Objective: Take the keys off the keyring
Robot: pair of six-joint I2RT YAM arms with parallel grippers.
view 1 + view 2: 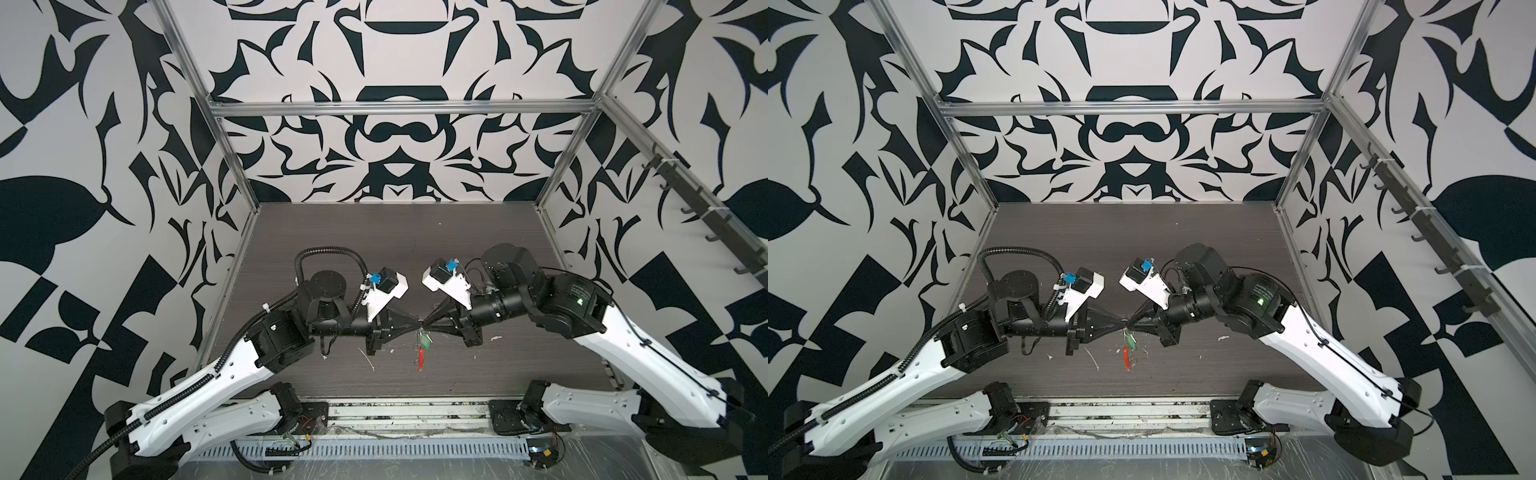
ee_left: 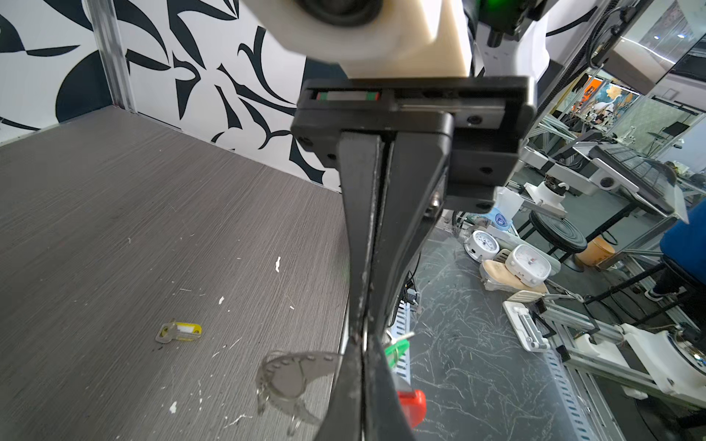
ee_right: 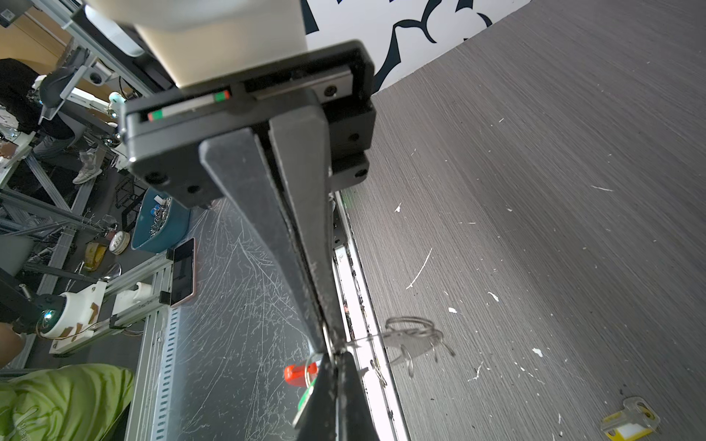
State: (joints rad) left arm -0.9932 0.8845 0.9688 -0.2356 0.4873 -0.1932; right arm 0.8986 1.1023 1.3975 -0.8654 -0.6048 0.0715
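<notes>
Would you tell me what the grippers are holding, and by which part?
The left gripper and right gripper both pinch the keyring by its bare wire, tip to tip; its green tag and red sleeve hang below.

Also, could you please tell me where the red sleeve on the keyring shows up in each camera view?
In a top view: the red sleeve hangs below centre, slightly right.
In a top view: the sleeve hangs below centre, slightly left.
Left wrist: sleeve beside the left gripper tips.
Right wrist: sleeve beside the right gripper tips.
Landmark: the grippers meeting tip to tip.
</notes>
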